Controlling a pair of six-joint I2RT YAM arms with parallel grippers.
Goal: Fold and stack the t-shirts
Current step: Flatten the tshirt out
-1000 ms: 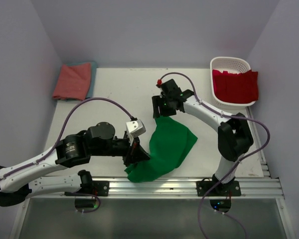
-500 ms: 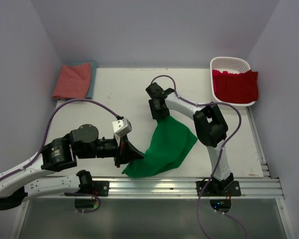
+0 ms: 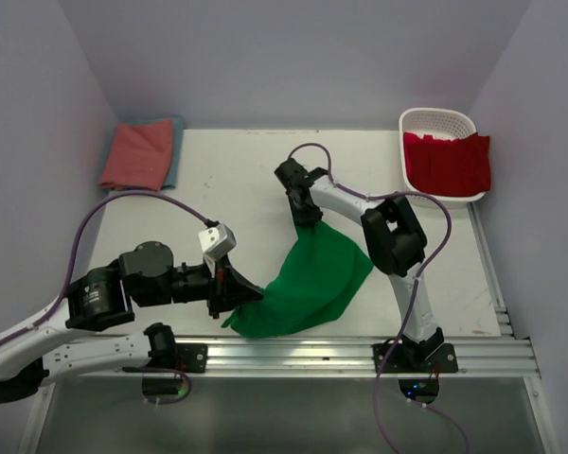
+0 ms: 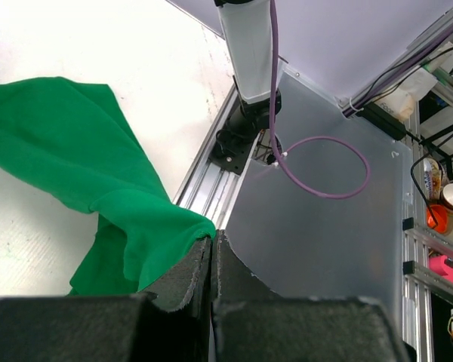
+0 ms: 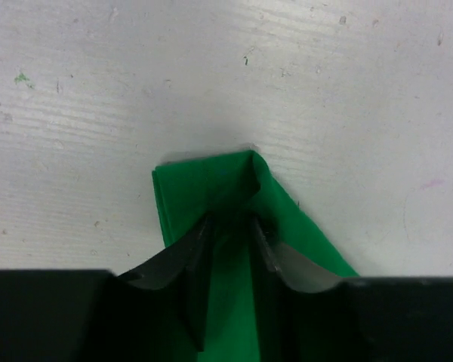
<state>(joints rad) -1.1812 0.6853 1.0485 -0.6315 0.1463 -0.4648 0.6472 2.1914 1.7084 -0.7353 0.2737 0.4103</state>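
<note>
Green t-shirt (image 3: 312, 279) is stretched out long over the white table (image 3: 237, 180), its left end lifted, in the near middle, between the two arms. It is not folded yet.

The left gripper (image 4: 213, 240) has its fingers pressed tight together on the near edge of the cloth, close to the front rail. The right gripper (image 5: 228, 222) is at the far tip of the cloth. Its fingers sit one on each side of a small ridge of green, and it looks like they are pinching it, though the wrist view does not show how firm that hold is.

I think the step now is to pull the shirt open so it can lie flat. To do this well, both grippers should move apart slowly and at the same speed. The cloth should go smooth, not tight like a rope. A hard tug could make the small far pinch slip off. It helps to keep the cloth low, so that it spreads out on the table.

Count of things: four shirts in all. One green. One red t-shirt (image 3: 445, 163) hanging over the one white basket (image 3: 435, 121) at the far right. One pink t-shirt (image 3: 137, 156) folded at the far left, on top of one blue t-shirt (image 3: 177, 142). Two grippers.
</note>
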